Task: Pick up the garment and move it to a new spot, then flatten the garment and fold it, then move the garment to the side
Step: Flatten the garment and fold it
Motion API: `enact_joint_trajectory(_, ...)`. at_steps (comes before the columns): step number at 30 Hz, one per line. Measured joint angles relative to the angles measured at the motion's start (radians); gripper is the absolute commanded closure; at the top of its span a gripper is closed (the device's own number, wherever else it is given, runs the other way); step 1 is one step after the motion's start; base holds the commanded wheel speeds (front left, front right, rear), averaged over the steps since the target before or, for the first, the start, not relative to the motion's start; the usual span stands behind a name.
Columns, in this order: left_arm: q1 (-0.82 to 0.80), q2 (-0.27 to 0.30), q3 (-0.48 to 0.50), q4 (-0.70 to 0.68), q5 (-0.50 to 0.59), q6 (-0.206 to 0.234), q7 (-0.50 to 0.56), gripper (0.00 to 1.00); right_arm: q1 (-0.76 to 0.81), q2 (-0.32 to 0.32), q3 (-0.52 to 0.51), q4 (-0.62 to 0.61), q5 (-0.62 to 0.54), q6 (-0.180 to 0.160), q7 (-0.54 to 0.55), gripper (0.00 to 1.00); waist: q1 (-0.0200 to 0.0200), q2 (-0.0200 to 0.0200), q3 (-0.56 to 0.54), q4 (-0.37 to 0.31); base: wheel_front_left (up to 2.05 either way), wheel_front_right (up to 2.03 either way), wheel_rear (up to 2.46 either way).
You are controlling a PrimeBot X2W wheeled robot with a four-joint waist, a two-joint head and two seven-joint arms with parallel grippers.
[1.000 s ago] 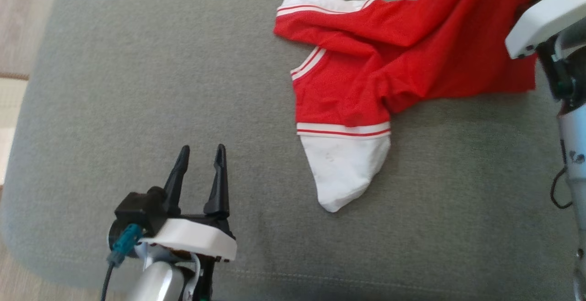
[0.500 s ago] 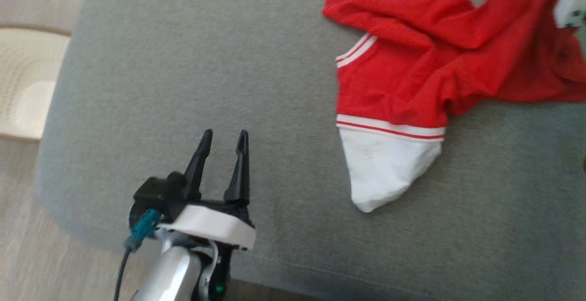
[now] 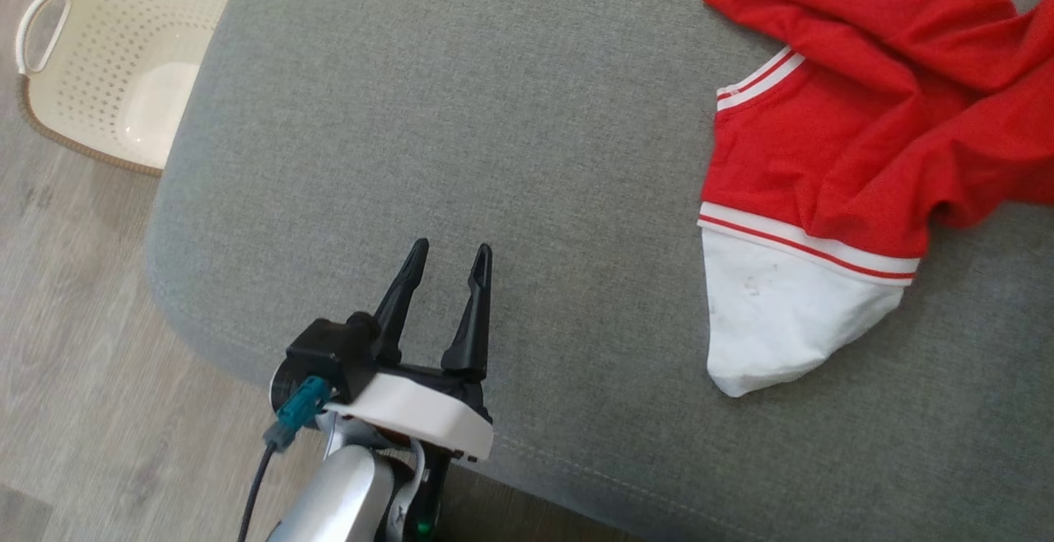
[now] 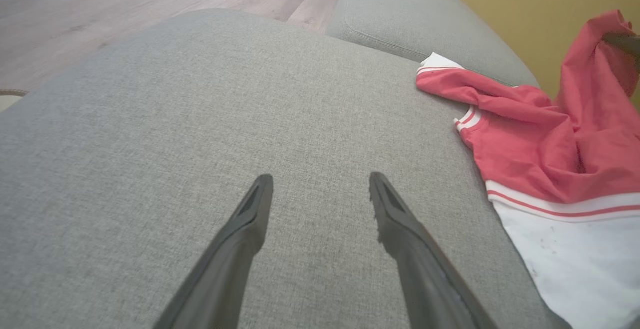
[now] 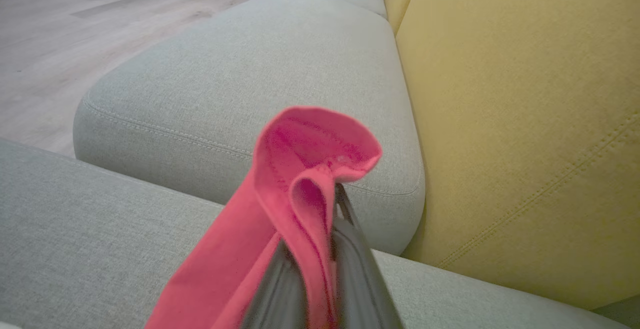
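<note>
Scanning from the left, I see a cream perforated basket on the wood floor beside the grey sofa cushion. My left gripper hovers over the cushion's front edge, jaws spread wide with nothing between them. The red-and-white shirt lies crumpled well to its right, one white sleeve nearest. My right gripper is clamped tight on a fold of red fabric, holding that end raised near the yellow backrest.
</note>
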Motion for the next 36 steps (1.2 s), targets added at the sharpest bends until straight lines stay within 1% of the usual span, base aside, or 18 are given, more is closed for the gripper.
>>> enact_joint_trajectory(6, 0.0, -0.003, 0.013, 0.004, 0.006, 0.001, 0.0, 0.0, -0.002, 0.031, -0.055, 0.05, -0.073, 0.0, -0.064, 0.0, 0.0, 0.0, -0.01, -0.025, 0.0, 0.0, 0.0)
enact_joint_trajectory(11, 0.002, -0.003, 0.038, 0.004, 0.011, 0.001, 0.0, 0.0, -0.017, 0.051, -0.052, 0.126, -0.061, 0.0, -0.12, 0.0, 0.0, 0.0, -0.033, -0.081, 0.0, 0.0, 0.0)
enact_joint_trajectory(17, 0.012, 0.002, 0.072, 0.001, 0.021, 0.001, 0.0, 0.0, -0.018, 0.075, -0.002, 0.279, 0.028, 0.0, -0.119, 0.0, 0.0, 0.0, -0.076, -0.17, 0.0, 0.0, 0.0)
enact_joint_trajectory(21, 0.042, 0.006, 0.091, -0.01, 0.028, 0.003, 0.0, 0.0, 0.011, 0.085, 0.043, 0.312, 0.1, 0.0, -0.103, 0.0, 0.0, 0.0, -0.104, -0.229, 0.0, 0.0, 0.0)
enact_joint_trajectory(24, 0.046, 0.009, 0.095, -0.015, 0.029, 0.005, 0.0, 0.0, 0.067, 0.103, 0.081, 0.318, 0.162, 0.0, -0.103, 0.0, 0.0, 0.0, -0.117, -0.265, 0.0, 0.0, 0.0)
enact_joint_trajectory(25, 0.046, 0.009, 0.095, -0.015, 0.029, 0.005, 0.0, 0.0, 0.067, 0.103, 0.081, 0.318, 0.162, 0.0, -0.103, 0.0, 0.0, 0.0, -0.117, -0.265, 0.0, 0.0, 0.0)
enact_joint_trajectory(28, 0.046, 0.011, 0.095, -0.021, 0.035, 0.006, 0.0, 0.0, 0.144, 0.119, 0.114, 0.321, 0.236, 0.0, -0.103, 0.0, 0.0, 0.0, -0.123, -0.288, 0.0, 0.0, 0.0)
enact_joint_trajectory(32, 0.046, 0.019, 0.099, -0.029, 0.035, 0.01, 0.0, 0.0, 0.218, 0.139, 0.179, 0.324, 0.316, 0.0, -0.095, 0.0, 0.0, 0.0, -0.112, -0.299, 0.0, 0.0, 0.0)
enact_joint_trajectory(36, 0.046, 0.03, 0.101, -0.03, 0.035, 0.01, 0.0, 0.0, 0.214, 0.145, 0.234, 0.315, 0.386, 0.0, -0.095, 0.0, 0.0, 0.0, -0.097, -0.305, 0.0, 0.0, 0.0)
